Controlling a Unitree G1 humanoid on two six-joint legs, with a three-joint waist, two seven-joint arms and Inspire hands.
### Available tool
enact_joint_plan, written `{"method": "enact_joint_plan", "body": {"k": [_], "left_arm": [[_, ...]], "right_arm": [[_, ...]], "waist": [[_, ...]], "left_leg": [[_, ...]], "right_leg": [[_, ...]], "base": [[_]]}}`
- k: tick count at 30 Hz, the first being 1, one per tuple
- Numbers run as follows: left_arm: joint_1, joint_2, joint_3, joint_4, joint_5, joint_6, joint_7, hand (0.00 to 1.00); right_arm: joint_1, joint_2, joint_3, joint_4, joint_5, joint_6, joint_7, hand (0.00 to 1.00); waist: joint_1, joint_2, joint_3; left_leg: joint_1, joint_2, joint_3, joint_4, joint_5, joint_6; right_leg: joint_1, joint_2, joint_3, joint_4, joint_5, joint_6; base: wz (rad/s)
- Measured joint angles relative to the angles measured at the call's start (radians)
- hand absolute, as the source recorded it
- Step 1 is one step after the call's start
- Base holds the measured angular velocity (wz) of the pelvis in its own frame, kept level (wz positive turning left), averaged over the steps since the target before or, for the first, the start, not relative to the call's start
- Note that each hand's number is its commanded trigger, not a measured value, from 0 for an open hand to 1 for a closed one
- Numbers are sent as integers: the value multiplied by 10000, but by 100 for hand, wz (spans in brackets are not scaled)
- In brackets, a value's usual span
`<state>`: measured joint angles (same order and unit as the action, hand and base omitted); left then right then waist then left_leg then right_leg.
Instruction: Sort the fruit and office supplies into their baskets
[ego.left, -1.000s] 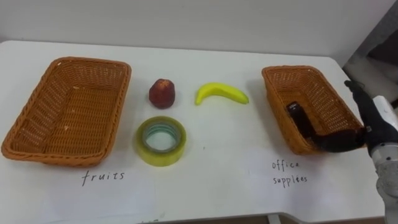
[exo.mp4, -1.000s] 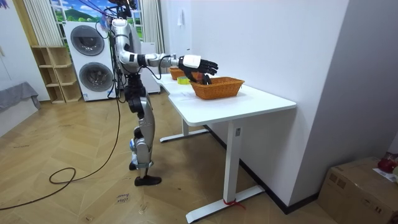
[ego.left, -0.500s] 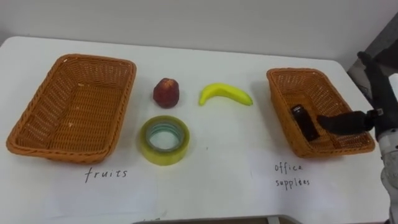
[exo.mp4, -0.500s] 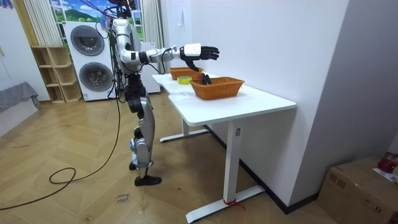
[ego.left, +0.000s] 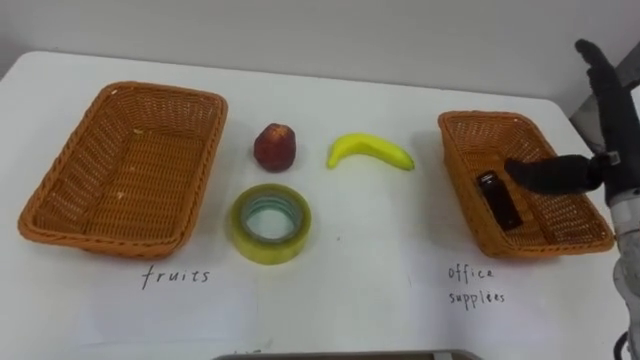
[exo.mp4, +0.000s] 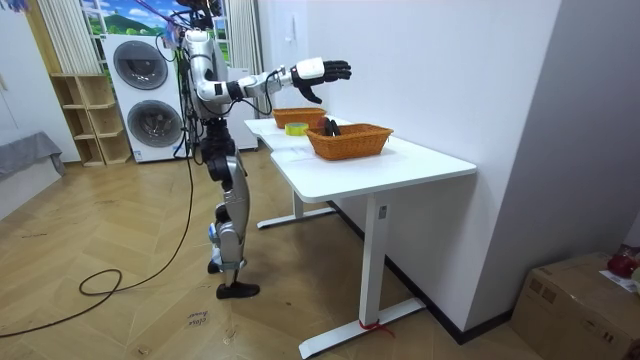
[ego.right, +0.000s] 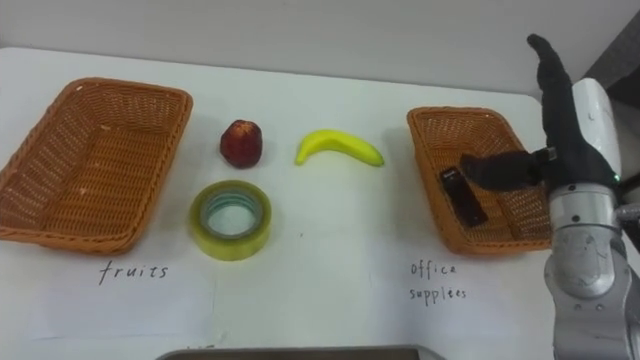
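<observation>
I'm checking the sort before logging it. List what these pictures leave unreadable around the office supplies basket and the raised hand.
- Dark object in the office supplies basket: too small in the eye views to name.
- Basket floor under the right hand's thumb: covered by it in both eye views.
- Right hand's outer side: cut off by the left eye view's right edge.

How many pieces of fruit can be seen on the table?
2. The red fruit lies beside the left basket, the banana between it and the right basket; both are outside the baskets.
</observation>
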<state>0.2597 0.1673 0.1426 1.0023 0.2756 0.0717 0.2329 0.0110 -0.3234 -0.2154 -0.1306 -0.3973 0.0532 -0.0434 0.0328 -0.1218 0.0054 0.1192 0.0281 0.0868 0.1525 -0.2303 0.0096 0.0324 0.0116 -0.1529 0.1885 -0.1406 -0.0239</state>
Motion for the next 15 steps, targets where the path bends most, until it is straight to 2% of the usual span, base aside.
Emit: {"method": "enact_joint_plan", "body": {"k": [3, 10, 15], "left_arm": [[-26, 4, -89, -14, 6, -78, -55, 0], [-59, 10, -71, -20, 16, -87, -94, 0], [-86, 11, -90, -12, -7, -97, -81, 0]], "right_arm": [[0, -22, 0, -25, -2, -8, 0, 0], [-6, -34, -3, -1029, 13, -38, -4, 0], [-12, -33, 0, -1145, 229, -112, -3, 0]], "waist": [[-16, 27, 14], [-25, 169, -63], [-5, 175, -59]], "left_leg": [[-4, 3, 0, -8, 0, 0], [-34, 2, -54, 4, 1, 0], [-19, -4, -44, 36, 2, 1]], "right_leg": [[-9, 1, -2, -1, 0, 0], [-30, 0, 3, -1, 0, 0], [10, -18, -16, -4, 0, 0]], "base": [[0], [0], [1]]}}
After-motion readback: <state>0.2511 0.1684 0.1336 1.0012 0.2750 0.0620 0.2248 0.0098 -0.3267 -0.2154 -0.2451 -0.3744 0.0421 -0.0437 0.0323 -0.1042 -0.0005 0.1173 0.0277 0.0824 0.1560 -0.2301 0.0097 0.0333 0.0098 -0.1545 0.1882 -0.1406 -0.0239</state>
